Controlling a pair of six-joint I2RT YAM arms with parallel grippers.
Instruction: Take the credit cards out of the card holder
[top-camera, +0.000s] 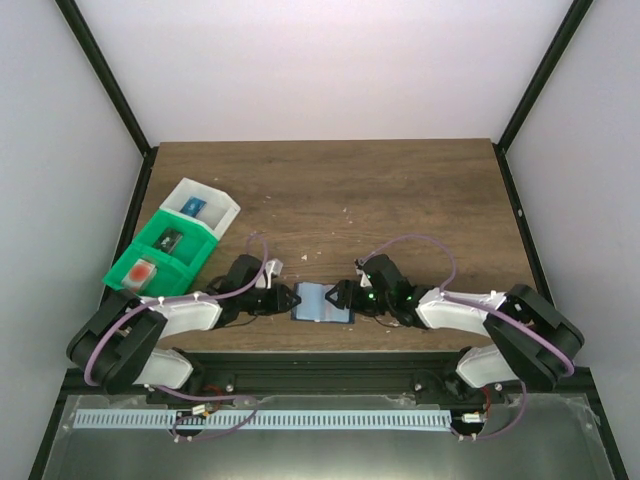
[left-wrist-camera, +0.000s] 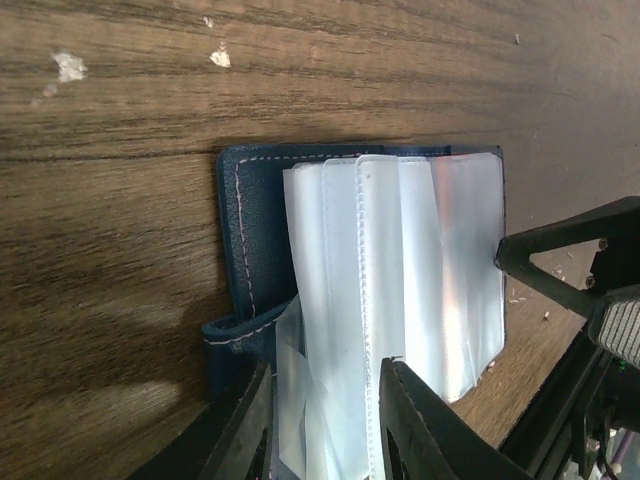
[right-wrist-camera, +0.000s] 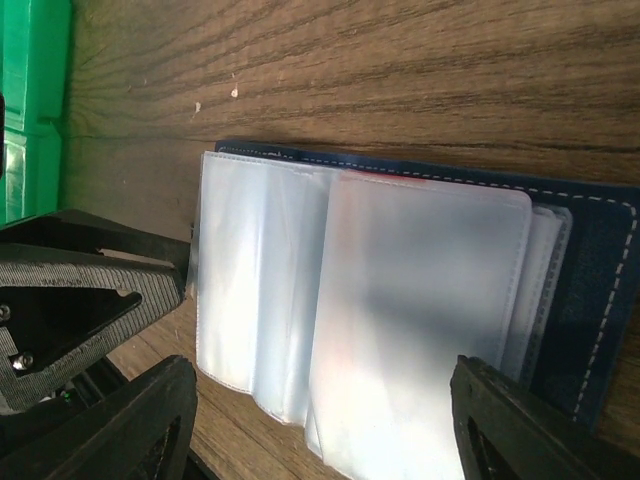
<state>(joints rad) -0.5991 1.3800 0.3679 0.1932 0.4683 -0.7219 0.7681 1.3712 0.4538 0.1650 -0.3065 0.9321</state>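
Looking at the card holder (top-camera: 323, 302) lying open and flat on the tabletop (top-camera: 400, 190), close to the front edge, squarely between the two arms, dark blue cover down and clear plastic sleeves (left-wrist-camera: 390, 260) fanned out on top. Got the left tool (left-wrist-camera: 325, 375) only partly open and closing, straddling the loose end of the sleeve stack, not visibly clamped on anything. As for the right tool (right-wrist-camera: 322, 380): spread wide over the opposite end, touching nothing as far as can be told. Can barely make out the credit cards (right-wrist-camera: 415, 183) inside, just a faint reddish line along the top edge of the front sleeve and a milky look behind the plastic. Also spotted a pale card with a red blotch (top-camera: 140, 271) in the nearest compartment of the green bin (top-camera: 200, 262) off to the left, so probably one out already. For this step, would pin the blue cover down with one tool and fish with the other; otherwise expect the whole card holder to slide or lift. Pinch the card itself at the pocket mouth, not the plastic. Avoid grabbing film, good way to drag the entire stack along. Pull straight along the pocket, slow and low. Can't tell the direction of the pocket openings from here, so worth checking before committing. Mind the slippery film, and keep the two tools from bumping over such a small target.
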